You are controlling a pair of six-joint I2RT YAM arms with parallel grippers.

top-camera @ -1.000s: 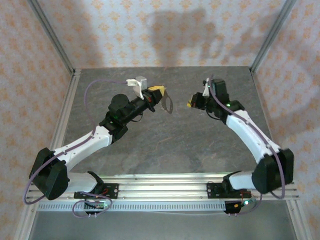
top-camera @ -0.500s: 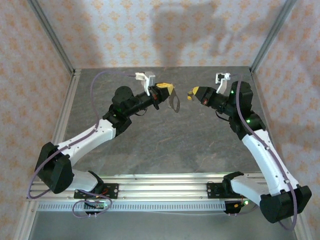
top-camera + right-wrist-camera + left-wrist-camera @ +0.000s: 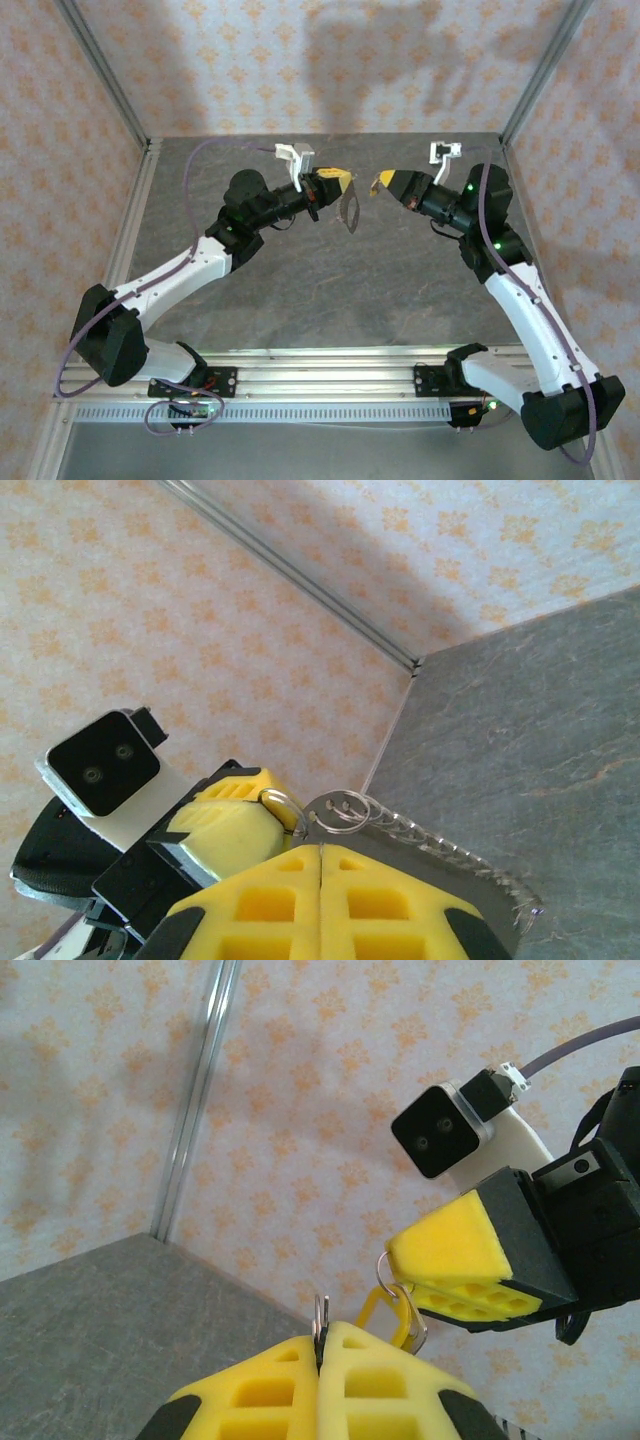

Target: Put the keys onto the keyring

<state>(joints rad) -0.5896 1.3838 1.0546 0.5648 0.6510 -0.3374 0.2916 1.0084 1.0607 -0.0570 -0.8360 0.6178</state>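
The white-and-black left arm [image 3: 182, 272] and right arm [image 3: 525, 305] have moved over the last second, so the left gripper [image 3: 343, 179] and right gripper [image 3: 384, 181] now point tip to tip across a much narrower gap. The left gripper's yellow foam jaws are clamped on the thin oval grey-wire keyring [image 3: 350, 210], which dangles just below its tips. The right gripper's are pressed together on what looks like a metal ring with a yellow clip hanging from it. They seem not yet to touch, so threading lies ahead.

Grey mottled table [image 3: 340, 290], aluminium rail [image 3: 330, 362] at front
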